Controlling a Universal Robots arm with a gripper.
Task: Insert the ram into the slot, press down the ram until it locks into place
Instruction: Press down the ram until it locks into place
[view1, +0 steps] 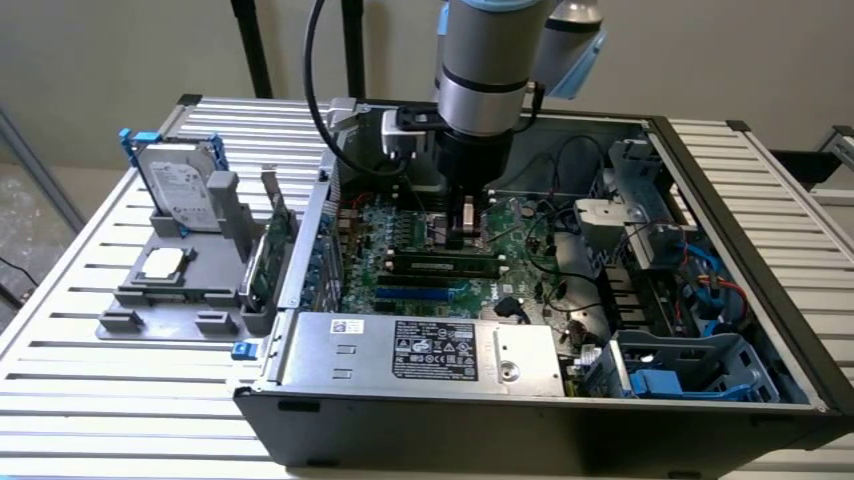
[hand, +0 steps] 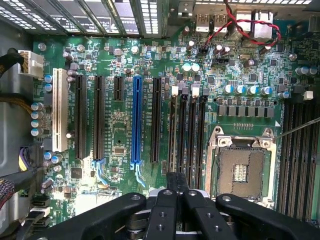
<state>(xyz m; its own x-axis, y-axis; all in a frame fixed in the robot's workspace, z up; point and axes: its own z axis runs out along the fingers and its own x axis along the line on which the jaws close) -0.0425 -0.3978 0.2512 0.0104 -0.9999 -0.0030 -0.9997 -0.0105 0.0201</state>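
Observation:
Inside the open computer case, the ram lies lengthwise along the black slot on the green motherboard, a long dark stick with a pale label. My gripper hangs straight down over about the middle of the ram's length. Its fingers are shut together, and their tips are at or just above the ram's top edge. In the wrist view the gripper points along the bank of black memory slots. I cannot tell whether the end clips have closed.
A bright blue slot runs beside the memory slots, and the bare CPU socket is close by. The power supply fills the case front, with cables at the exterior view's right. A grey fixture holding a hard drive stands outside.

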